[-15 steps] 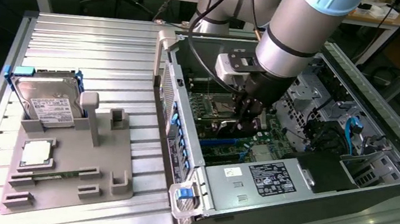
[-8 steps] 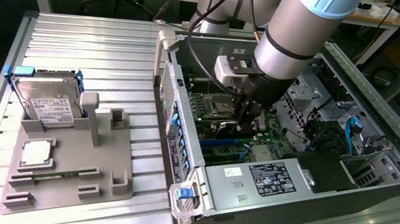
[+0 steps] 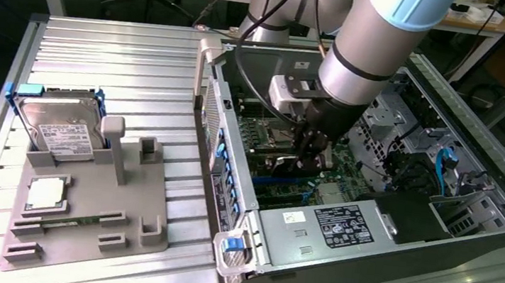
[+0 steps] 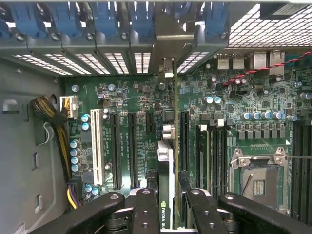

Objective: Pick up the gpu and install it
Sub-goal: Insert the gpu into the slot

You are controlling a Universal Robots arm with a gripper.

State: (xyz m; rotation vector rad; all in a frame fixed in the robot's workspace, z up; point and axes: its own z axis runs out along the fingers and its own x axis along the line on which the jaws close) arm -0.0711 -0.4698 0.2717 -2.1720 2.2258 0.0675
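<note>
The gpu [image 4: 167,161] stands edge-on between my gripper's fingers, a thin green board with a black and silver face and a logo label near the pads. Its silver end bracket [image 4: 167,46] reaches the rear slot openings of the case. My gripper [image 4: 165,197] is shut on the gpu, one black finger [image 4: 145,207] on each side. The card hangs upright over the motherboard [image 4: 126,97], in line with the long black expansion slots [image 4: 132,146]; whether it sits in a slot I cannot tell. In the exterior view my gripper [image 3: 307,161] is deep inside the open computer case [image 3: 357,228].
Blue slot clips [image 4: 102,22] line the case's rear wall. An empty CPU socket [image 4: 258,183] and memory slots lie beside the card. On the exterior view's left, a grey fixture tray [image 3: 119,230] holds a silver hard drive [image 3: 62,130], a processor [image 3: 45,191] and a memory stick [image 3: 67,221].
</note>
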